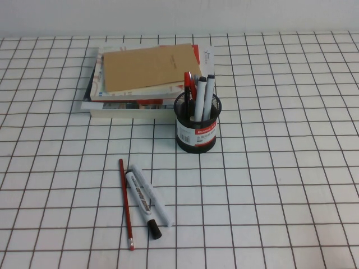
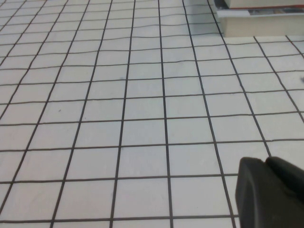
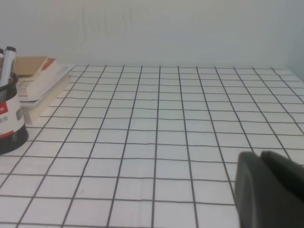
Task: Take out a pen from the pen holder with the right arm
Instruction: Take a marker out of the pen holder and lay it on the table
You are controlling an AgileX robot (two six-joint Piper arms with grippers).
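Note:
A black mesh pen holder (image 1: 197, 124) stands at mid-table in the high view, holding two grey markers (image 1: 205, 96) and a red pen (image 1: 189, 84). Neither arm shows in the high view. In the right wrist view, the right gripper (image 3: 260, 156) hovers low over the checked cloth, shut and holding nothing. It is well apart from the pen holder (image 3: 9, 124), whose marker tips (image 3: 7, 61) show at that picture's edge. The left gripper (image 2: 266, 164) is also shut and holds nothing, over bare cloth.
A stack of books (image 1: 143, 78) topped by a brown notebook lies just behind and to the left of the holder. In front of the holder, to the left, a red pencil (image 1: 126, 204) and two markers (image 1: 145, 197) lie on the cloth (image 1: 280, 168).

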